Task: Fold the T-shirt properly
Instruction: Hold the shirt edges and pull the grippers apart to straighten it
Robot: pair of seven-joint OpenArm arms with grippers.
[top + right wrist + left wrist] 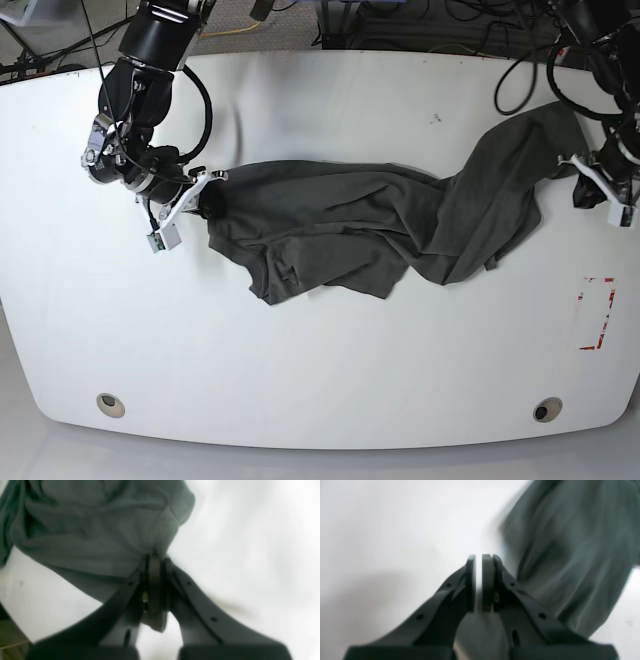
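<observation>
The dark grey-green T-shirt (350, 220) lies crumpled and stretched across the middle of the white table (320, 380), one end rising toward the back right. At the garment's left end my right gripper (200, 190) is shut on a bunch of the T-shirt (87, 530), which gathers into the right gripper (155, 555). My left gripper (590, 188) sits at the T-shirt's right end. In the left wrist view the left gripper (478, 557) is shut to a thin slit that shows only white table. The T-shirt (570, 542) lies to its right and runs under it.
A red-marked rectangle (597, 312) is on the table near the right edge. Two round holes (111, 404) (545, 409) sit near the front edge. Cables (520, 70) trail over the back right corner.
</observation>
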